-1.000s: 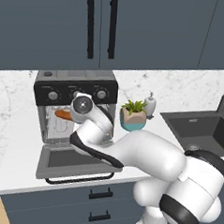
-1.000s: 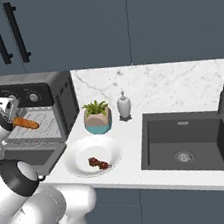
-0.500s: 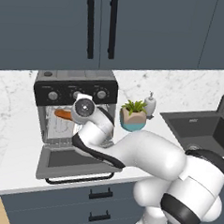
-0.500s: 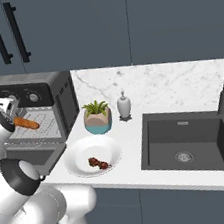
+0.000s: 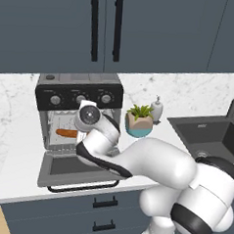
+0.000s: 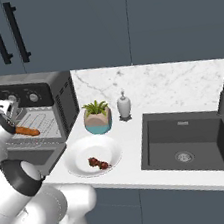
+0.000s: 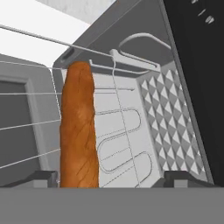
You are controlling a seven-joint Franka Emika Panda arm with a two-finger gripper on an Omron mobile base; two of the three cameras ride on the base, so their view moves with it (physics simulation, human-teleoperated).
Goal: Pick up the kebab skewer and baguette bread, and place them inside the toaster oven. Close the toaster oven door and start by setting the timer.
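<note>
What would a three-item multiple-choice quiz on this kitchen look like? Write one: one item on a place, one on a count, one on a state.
1. Where is the skewer?
A. on the white plate
B. in the sink
C. on the oven rack

2. How many round knobs are on the toaster oven?
A. one
B. three
C. five

3. How is the oven door?
A. shut
B. dropped open
C. removed

Answers:
1 A, the dark chunks lie on the plate beside the oven.
2 B, three knobs line the black panel.
3 B, the door lies flat, with the loaf on the rack inside.
</note>
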